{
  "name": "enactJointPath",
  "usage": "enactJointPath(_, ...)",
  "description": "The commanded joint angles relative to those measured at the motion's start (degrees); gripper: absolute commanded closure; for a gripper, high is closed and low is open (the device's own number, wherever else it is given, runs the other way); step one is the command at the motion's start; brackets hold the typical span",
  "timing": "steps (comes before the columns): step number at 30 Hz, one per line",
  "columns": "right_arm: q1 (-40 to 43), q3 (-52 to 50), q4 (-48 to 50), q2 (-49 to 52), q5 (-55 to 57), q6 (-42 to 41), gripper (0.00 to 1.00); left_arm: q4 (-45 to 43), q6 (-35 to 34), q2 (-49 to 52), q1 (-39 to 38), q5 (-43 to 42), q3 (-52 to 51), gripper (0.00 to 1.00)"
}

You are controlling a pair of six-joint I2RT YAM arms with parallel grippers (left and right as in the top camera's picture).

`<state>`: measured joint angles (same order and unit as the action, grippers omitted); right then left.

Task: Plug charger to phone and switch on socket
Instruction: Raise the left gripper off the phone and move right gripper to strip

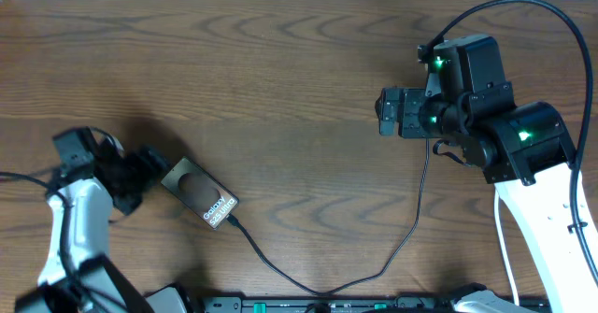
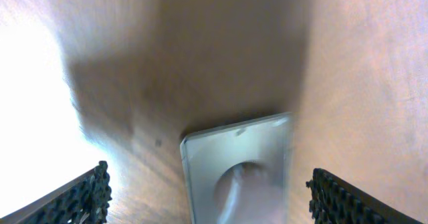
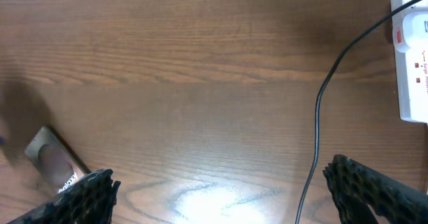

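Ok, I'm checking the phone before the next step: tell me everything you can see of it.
The phone is a flat, glossy dark rectangle with white "Galaxy" lettering at one end, lying diagonally on the wooden table. The charger cable meets its lettered end; whether it's seated is unclear. The open left tool is in the air just beyond the other end without touching.

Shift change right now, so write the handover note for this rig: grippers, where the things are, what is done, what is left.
Left gripper: open, its fingers in the air just beyond the phone's plain end, not touching it.
Right gripper: open, empty, over bare table, with the socket off to one side.
The phone lies flat. The charger tip appears seated in its printed end, and the cable runs toward the socket.
Done: plugging in, it seems.
Left: press the socket's switch. I cannot tell whether it is already on.
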<state>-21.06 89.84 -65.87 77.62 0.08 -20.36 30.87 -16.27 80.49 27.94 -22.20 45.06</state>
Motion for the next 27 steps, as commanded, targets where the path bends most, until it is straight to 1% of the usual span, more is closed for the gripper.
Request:
enactJointPath(1,0.39,-0.09,0.35,0.42,1.57,-0.61,0.01,1.92,4.35,-4.02,-2.86,2.6,7.39,0.08)
enactJointPath(3,0.39,-0.09,0.33,0.42,1.75,-0.81,0.01,3.8,6.29,-4.33,-6.69,2.64,11.32,0.08)
enactJointPath(5,0.39,-0.09,0.24,0.42,1.73,-0.81,0.01,5.86,6.84,-4.02,-11.06,4.98,14.73,0.08)
enactJointPath(7,0.39,-0.09,-0.04,0.42,1.66,-0.83,0.01,7.72,7.8,-3.56,-16.9,10.08,18.38,0.08)
enactJointPath(11,0.39,-0.09,-0.87,0.42,1.68,-0.81,0.01,8.55,8.76,-3.23,-29.57,20.83,23.56,0.08)
enactJointPath(14,0.39,-0.37,-2.05,0.42,1.73,-0.79,0.01,8.48,8.76,-3.23,-37.97,26.69,26.27,0.08)
enactJointPath(18,0.39,-1.05,-3.13,0.57,1.73,-0.79,0.01,6.78,8.74,-3.23,-47.52,32.26,27.52,0.08)
enactJointPath(22,0.39,-1.07,-4.42,1.38,1.73,-0.79,0.01,6.14,8.76,-3.23,-52.65,32.57,27.52,0.08)
enactJointPath(27,0.81,-1.07,-4.07,1.86,1.11,-0.83,0.01,6.34,8.74,-3.23,-53.05,32.52,27.5,0.08)
